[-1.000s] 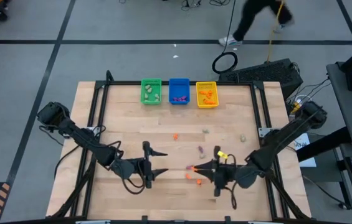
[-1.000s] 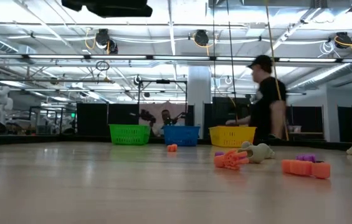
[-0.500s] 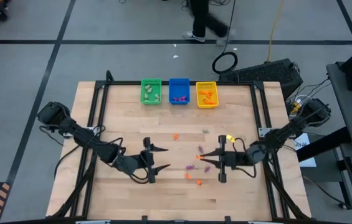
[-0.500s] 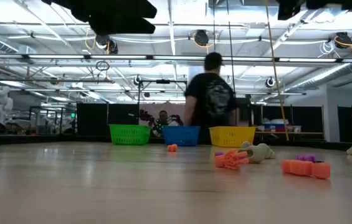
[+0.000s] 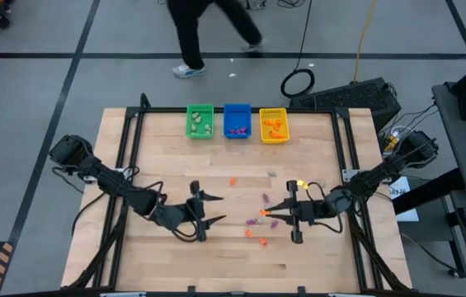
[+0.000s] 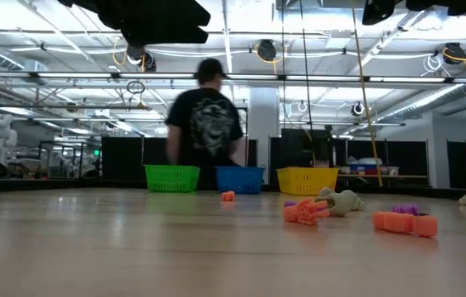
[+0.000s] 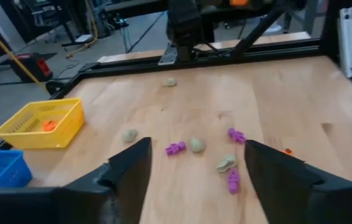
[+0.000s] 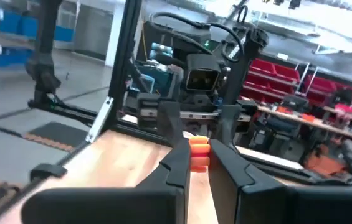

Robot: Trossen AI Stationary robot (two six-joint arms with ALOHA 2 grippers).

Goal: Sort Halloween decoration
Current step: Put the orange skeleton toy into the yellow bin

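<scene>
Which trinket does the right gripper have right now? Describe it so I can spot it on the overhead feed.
Start at the yellow bin at the table's far edge and come straight toward the near edge to the right gripper, mid-table. Pinched between its fingertips is a small orange trinket. The purple trinket and the other orange ones nearby lie loose on the wood; this one is off the table.

Wide bare surface (image 5: 167, 161) lies between the green bin (image 5: 200, 121) and the left end effector (image 5: 206, 216); beside that end effector, scattered trinkets (image 5: 253, 221) and the right end effector (image 5: 275, 212) crowd the way.
</scene>
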